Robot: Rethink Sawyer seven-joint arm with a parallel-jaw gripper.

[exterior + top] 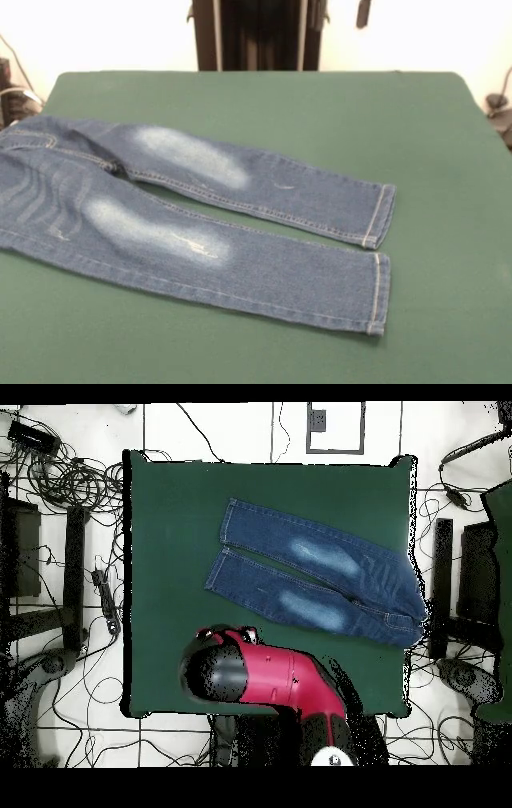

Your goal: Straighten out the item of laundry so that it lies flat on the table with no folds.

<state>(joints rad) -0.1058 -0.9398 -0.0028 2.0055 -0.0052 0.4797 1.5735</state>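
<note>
Green felt of the table (pixel 448 240) fills most of the scene. Overhead, the red arm (pixel 275 676) hangs over the table's edge nearest the robot's base, and I can't tell how its gripper stands. The jeans (pixel 200 216) lie spread, legs apart, waistband cut off in the front view. Cables (pixel 60 474) litter the floor.

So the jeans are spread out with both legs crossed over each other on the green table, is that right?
Not quite. The jeans are spread out on the green table, but the legs are not crossed: they lie side by side with a narrow gap between them, as the front view shows.
</note>
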